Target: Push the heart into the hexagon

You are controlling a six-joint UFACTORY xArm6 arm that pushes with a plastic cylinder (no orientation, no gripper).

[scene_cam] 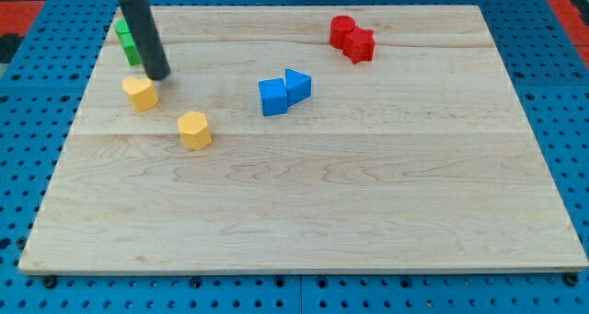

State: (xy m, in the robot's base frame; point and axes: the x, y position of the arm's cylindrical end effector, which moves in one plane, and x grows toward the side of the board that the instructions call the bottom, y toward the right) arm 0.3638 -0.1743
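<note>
Desk [368,213]: a pale wooden board filling most of the view, on a blue pegboard.

Rod: dark, slanting down from the far left; my tip [160,76] rests just beyond and slightly right of the heart. There are no fingers on this rig, so none stand apart, together or clamped.

Blue pair: a cube [272,98] touching a wedge [298,84], mid-desk.

Red pair: a cylinder [342,29] touching a star-like block [360,45], far right of centre.

Green block [125,40]: far left, partly hidden by the rod.

Hexagon [194,130]: yellow, nearer and to the right of the heart, apart from it.

Heart [140,92]: yellow, at the left.

Advice: the tip should probably shift to the heart's far-left side, opposite the hexagon, then push straight along that line to avoid glancing off.
</note>
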